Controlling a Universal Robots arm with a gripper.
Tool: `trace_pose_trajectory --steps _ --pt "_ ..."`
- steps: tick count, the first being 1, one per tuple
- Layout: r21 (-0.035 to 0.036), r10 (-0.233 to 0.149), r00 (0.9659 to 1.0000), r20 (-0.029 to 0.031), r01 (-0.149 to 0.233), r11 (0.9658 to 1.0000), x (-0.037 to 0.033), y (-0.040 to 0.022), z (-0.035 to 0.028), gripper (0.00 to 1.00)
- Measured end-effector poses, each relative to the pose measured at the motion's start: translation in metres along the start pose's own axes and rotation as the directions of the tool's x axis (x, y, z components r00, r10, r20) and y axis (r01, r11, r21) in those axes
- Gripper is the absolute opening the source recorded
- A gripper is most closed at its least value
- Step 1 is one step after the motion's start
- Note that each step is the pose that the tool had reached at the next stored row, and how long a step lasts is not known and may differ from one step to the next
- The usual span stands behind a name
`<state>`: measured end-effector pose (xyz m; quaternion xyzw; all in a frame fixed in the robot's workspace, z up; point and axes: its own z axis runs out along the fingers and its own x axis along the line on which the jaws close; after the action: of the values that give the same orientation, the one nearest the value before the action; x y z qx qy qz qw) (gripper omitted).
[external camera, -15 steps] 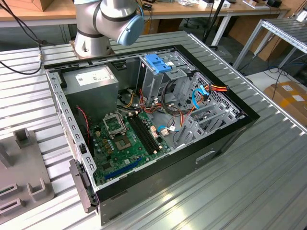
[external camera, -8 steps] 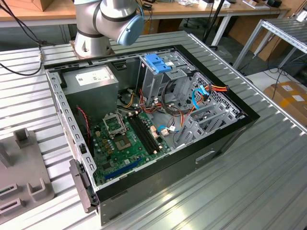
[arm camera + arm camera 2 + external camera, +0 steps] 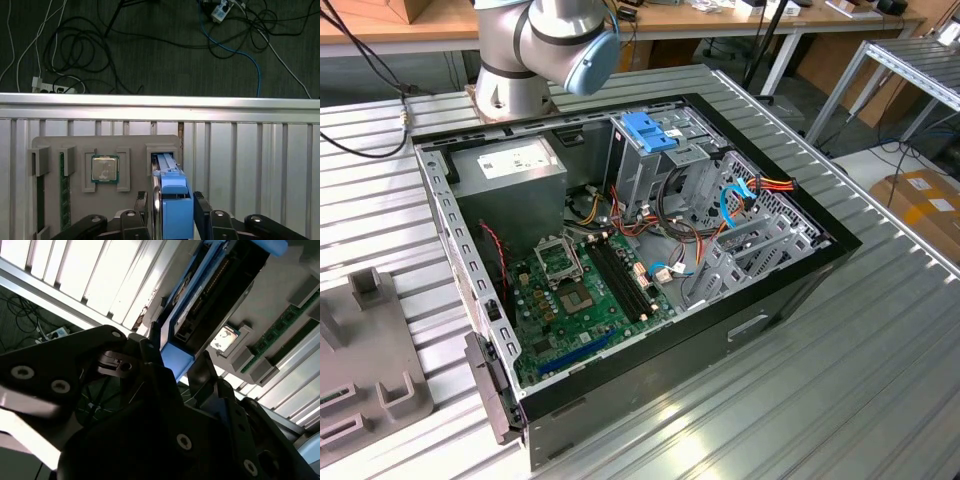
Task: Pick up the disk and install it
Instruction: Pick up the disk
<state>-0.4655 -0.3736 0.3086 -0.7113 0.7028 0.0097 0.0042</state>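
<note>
The disk point(image 3: 175, 200), a dark metal body in a bright blue caddy, stands on edge in a slot of a grey holder tray point(image 3: 75, 145) in the first wrist view. My gripper point(image 3: 171, 196) straddles it, one black finger point(image 3: 142, 197) beside each flat side, not yet shut on the disk. In the second wrist view the disk point(image 3: 181, 356) runs away from the gripper point(image 3: 177, 349), its connector edge showing. The open computer case point(image 3: 800, 270) lies on the slatted metal table in the exterior view, its metal drive cage point(image 3: 740, 250) at the exterior view's right.
The holder tray also carries a processor chip point(image 3: 105, 169) and a green memory stick point(image 3: 64, 190). Beyond the table's rail point(image 3: 160, 100) lie floor cables. Inside the case are a motherboard point(image 3: 580, 290), a power supply point(image 3: 510, 170), a fixed blue bracket point(image 3: 648, 130) and loose cables point(image 3: 740, 195).
</note>
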Motion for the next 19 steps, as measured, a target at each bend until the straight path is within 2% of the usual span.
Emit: trace_pose_trajectory --steps 4,6,16,19 --pt "0.0000 0.000 1.0000 0.0000 0.000 1.0000 0.0000 0.0000 0.0001 0.47" --pt "-0.0002 0.000 1.0000 -0.0001 0.000 1.0000 0.0000 0.0000 0.0000 0.37" --pt "0.0000 0.000 1.0000 0.0000 0.000 1.0000 0.0000 0.0000 0.0003 0.37" --pt "0.0003 0.000 1.0000 0.0001 0.000 1.0000 -0.0001 0.0000 -0.0020 0.37"
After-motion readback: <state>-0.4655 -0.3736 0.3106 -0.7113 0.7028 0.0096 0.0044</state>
